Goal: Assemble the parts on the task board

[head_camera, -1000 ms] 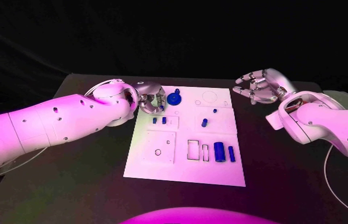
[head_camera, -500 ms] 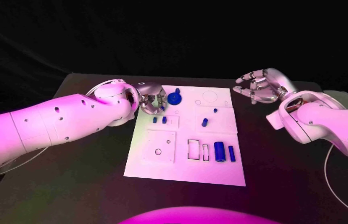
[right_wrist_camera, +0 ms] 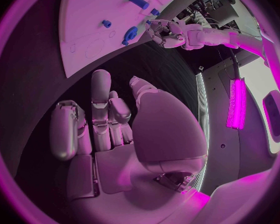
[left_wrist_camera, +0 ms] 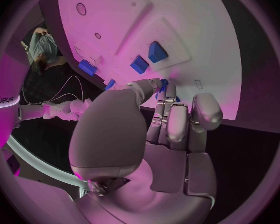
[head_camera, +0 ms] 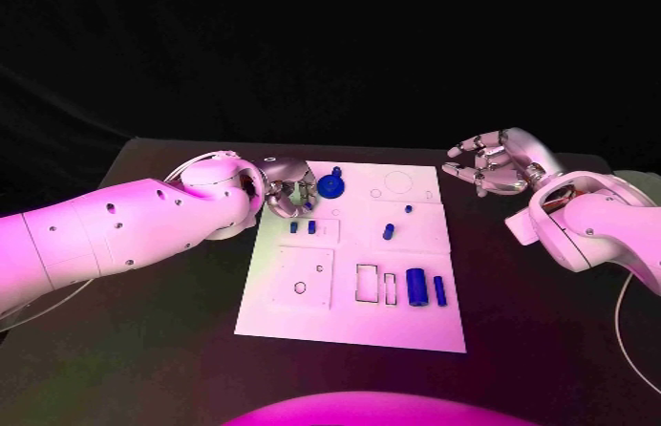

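Left hand (head_camera: 287,187) sits at the far left corner of the task board (head_camera: 355,321) with its fingers curled toward a small blue part near the round one, fingertips at or on it; I judge this to be the seating of that part, and the next move calls for a firm pinch and a straight press or turn into its socket. Right hand (head_camera: 499,163) hovers off the board's far right corner, fingers loosely curled on nothing. Actual contact between fingers and the part is hidden, so the grip cannot be confirmed.
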{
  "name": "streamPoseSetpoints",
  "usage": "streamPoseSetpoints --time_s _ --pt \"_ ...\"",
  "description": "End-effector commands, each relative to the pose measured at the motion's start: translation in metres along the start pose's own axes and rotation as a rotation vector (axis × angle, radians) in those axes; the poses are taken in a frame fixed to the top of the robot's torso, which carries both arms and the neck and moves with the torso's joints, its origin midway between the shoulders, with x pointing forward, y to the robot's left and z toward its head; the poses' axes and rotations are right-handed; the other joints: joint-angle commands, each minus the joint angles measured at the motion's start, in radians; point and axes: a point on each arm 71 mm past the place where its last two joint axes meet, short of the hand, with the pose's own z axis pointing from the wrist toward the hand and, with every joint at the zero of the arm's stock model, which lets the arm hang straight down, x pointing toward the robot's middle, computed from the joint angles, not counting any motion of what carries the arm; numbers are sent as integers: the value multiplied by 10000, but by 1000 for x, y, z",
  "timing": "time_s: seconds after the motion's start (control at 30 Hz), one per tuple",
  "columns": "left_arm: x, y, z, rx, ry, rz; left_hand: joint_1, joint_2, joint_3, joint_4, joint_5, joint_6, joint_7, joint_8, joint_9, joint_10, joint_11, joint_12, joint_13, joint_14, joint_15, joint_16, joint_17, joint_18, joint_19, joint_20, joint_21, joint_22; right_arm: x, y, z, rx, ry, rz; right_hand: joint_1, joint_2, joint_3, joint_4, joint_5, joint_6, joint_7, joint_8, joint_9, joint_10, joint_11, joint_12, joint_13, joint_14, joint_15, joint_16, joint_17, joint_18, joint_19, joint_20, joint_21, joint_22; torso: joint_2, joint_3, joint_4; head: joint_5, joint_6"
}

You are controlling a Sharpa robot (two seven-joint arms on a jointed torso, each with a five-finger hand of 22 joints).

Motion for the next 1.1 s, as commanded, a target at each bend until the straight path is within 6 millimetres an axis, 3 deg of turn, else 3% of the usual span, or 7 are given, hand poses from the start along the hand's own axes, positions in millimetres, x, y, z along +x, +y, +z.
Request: streamPoseSetpoints --time_s 0.03,0.23,0.6,0.73,0.83,0.87,1.1 --pt "4 0 1 -57 271 61 -137 -73 -84 29 -40 -62 43 -158 -42 7 80 -168 -43 -59 95 -53 -66 -141 -121 28 -98 -75 1 1 0 -109 34 -33 -66 -56 -4 26 22 -16 -22 36 17 34 -5 -19 -9 -15 -81 27 -12 92 -80 -5 -33 978 -5 6 1 -5 -1" --pt "4 0 0 -136 269 61 -221 -189 -101 62 -26 -328 218 -480 -144 -203 245 -519 -137 -150 229 -101 -263 -108 -235 130 -230 -257 0 0 0 -102 23 -36 -67 -57 -4 26 22 -18 -22 37 17 8 -5 -55 -45 -15 -81 27 -12 93 -84 -5 -42 973 -7 3 -1 -6 8" --pt "3 0 0 -147 161 46 -292 -281 -185 86 -23 -665 311 -841 -269 -412 351 -829 -206 -274 324 -164 -527 -56 -374 220 -396 -489 0 0 0 -89 32 -41 -68 -74 -7 20 18 -50 -20 47 20 -235 -4 -392 -376 -18 -81 24 -14 136 -176 -7 -240 849 -7 1 1 -10 13" --pt "2 1 0 -161 76 35 -298 -294 -254 82 -13 -889 361 -1034 -339 -575 394 -961 -232 -363 363 -220 -712 -28 -458 253 -501 -632 1 0 0 -77 118 -73 -23 -96 87 22 -33 -161 -9 158 57 -1882 -17 -3107 -2951 -31 -94 15 -20 313 -570 -3 -1216 250 -4 -2 3 -17 16" --pt "2 1 0 -163 -8 25 -289 -294 -342 78 -9 -1100 386 -1204 -421 -735 413 -1062 -255 -464 381 -301 -956 15 -568 272 -651 -847 1 0 0 -73 246 -136 8 -122 213 33 -67 -191 -4 248 85 -2196 14 -4237 -3921 -128 -58 -31 -35 390 -706 0 -1688 -34 -9 -7 -2 -16 24" --pt "2 1 0 -162 -37 21 -283 -290 -375 75 -6 -1158 394 -1247 -442 -819 426 -1106 -270 -520 388 -354 -1089 39 -632 278 -738 -972 2 -1 0 -68 299 -163 47 -167 325 23 -88 -191 74 321 102 -2227 -57 -4981 -4592 1311 -57 4802 6292 389 -695 -19 -1825 -106 -9 -7 -4 -13 26" --pt "-1 2 -3 86 -341 -163 -226 -252 -684 82 -6 -1344 271 -1388 -520 -1176 461 -1203 -309 -702 418 -508 -1508 115 -841 306 -1061 -1399 8 -1 0 -138 1076 -824 290 -368 698 -68 -237 -90 85 441 95 -2173 140 -6664 -6173 890 54 5244 6753 410 -642 87 -2032 -172 -4 -3 -9 9 49"
